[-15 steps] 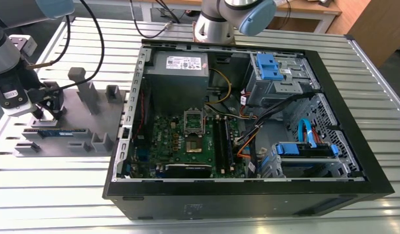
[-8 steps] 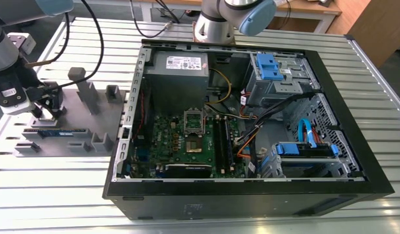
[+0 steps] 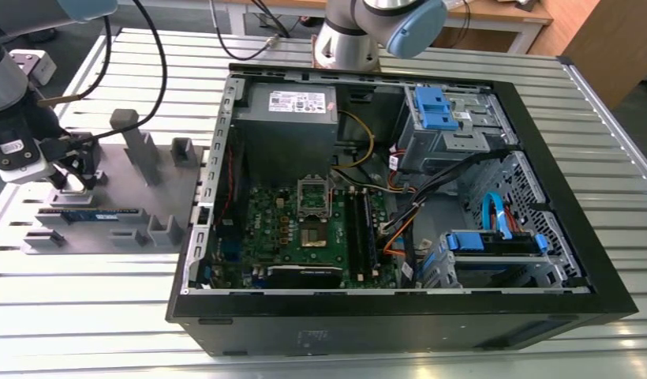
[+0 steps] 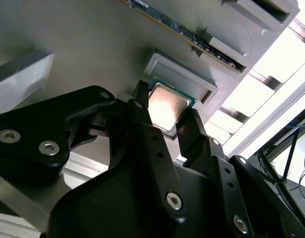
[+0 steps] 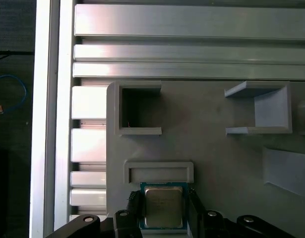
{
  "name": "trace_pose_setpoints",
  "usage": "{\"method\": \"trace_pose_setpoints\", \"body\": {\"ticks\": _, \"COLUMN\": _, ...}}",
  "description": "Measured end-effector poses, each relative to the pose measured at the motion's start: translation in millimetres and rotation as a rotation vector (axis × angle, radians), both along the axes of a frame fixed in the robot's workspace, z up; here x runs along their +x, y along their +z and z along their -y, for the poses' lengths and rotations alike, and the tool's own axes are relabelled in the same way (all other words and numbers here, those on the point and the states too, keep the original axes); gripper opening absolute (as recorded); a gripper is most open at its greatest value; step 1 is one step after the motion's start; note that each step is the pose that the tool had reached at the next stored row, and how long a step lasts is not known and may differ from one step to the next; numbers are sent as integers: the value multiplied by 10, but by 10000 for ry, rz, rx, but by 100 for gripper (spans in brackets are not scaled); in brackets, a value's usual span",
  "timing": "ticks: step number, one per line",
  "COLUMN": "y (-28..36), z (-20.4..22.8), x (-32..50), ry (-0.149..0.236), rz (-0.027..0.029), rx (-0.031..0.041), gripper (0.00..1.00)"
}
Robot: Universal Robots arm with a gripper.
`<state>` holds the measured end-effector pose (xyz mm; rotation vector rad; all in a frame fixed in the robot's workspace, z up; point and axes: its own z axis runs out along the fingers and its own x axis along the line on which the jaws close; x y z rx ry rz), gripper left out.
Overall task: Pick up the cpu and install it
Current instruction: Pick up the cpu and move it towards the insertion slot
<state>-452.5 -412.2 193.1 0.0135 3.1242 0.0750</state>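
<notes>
The cpu (image 5: 163,206) is a small square chip with a silvery top and a green rim. It sits between my two black fingers (image 5: 135,204), just off a raised U-shaped holder (image 5: 158,171) on the grey fixture plate (image 5: 207,134). In the second wrist view the fingers (image 4: 192,124) press against opposite edges of the cpu (image 4: 167,106), so the gripper (image 4: 168,110) is shut on it. In the exterior view my gripper (image 3: 75,183) stands over the plate (image 3: 102,229) at that view's left, far from the motherboard's open socket (image 3: 313,197) inside the case.
A long blue-green memory stick (image 3: 100,213) lies on the plate close to the gripper. Upright grey posts (image 3: 134,146) rise from the plate. The open black computer case (image 3: 408,197) holds cables, a power supply and blue drive bays. A second arm's base (image 3: 355,31) stands behind it.
</notes>
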Motion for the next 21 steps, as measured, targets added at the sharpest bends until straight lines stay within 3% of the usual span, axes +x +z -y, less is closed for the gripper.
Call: {"method": "trace_pose_setpoints", "body": {"ticks": 21, "y": -51, "z": 0, "x": -3, "ry": 0, "rz": 0, "rx": 0, "gripper": 47}}
